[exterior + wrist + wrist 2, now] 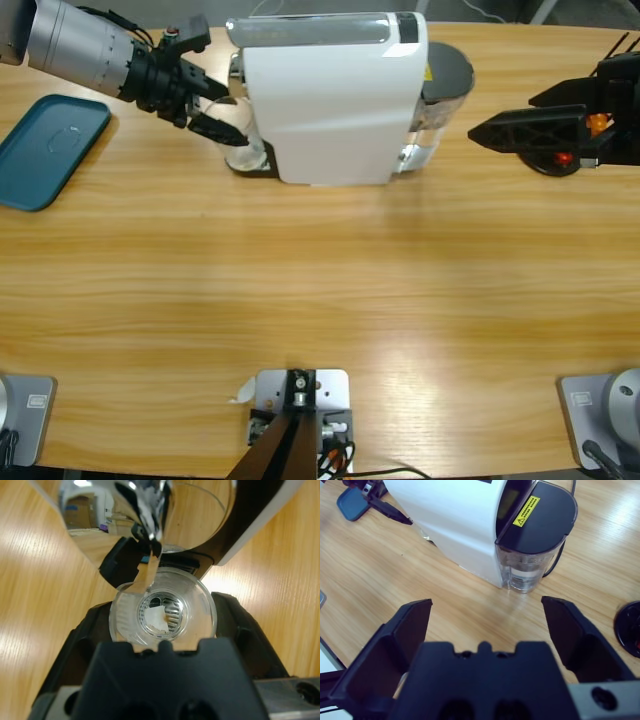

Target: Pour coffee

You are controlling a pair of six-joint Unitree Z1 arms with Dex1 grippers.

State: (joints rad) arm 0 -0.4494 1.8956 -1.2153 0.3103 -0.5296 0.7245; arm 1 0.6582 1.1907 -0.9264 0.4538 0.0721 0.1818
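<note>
a long tabletop of pale honey-coloured wood (330, 300), its grain running lengthwise, filled nearly every view. soft glare from overhead light lay across its middle. a strip of grey floor (500, 10) showed past its far edge in the high view.

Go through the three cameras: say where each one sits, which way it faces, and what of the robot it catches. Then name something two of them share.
High view: fixed overhead, looking down on the table; both arms show, flanking the coffee machine.
Left wrist view: on the left arm, looking along the left hand, shut on the clear cup under the spout.
Right wrist view: looks past the open right hand at the machine's water tank.
Shared: the blue tray, in high and right wrist views.
</note>
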